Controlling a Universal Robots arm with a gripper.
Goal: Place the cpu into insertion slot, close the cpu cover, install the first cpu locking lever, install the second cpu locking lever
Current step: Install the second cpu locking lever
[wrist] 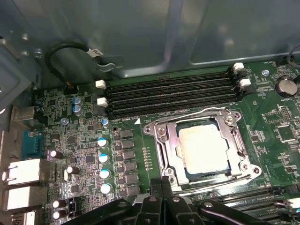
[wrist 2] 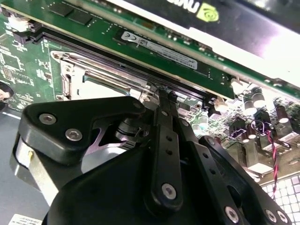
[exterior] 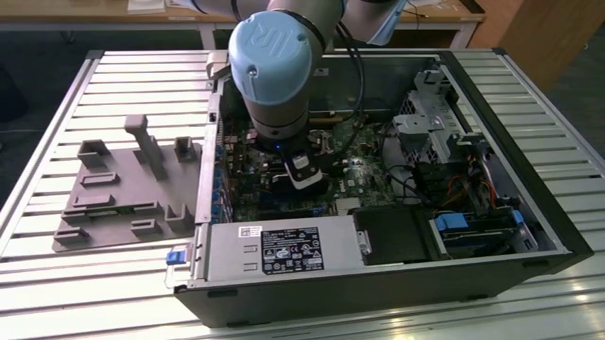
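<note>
Black claw (wrist: 161, 187), fingers pressed together and empty, hovered at the edge of one cpu cover (wrist: 234, 136) lowered over one cpu (wrist: 204, 145).

Above the cpu cover (wrist: 202, 149) there is open room; memory slots (wrist: 171, 93) crowd its 12 o'clock side, the gripper (wrist: 161, 183) blocks 6 o'clock

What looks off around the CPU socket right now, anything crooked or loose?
Nothing stands out. In the first wrist view the cpu sits square in the insertion slot, with the cpu cover lying flat around it. The hand is at the socket's edge. No loose parts show on the green board.
</note>
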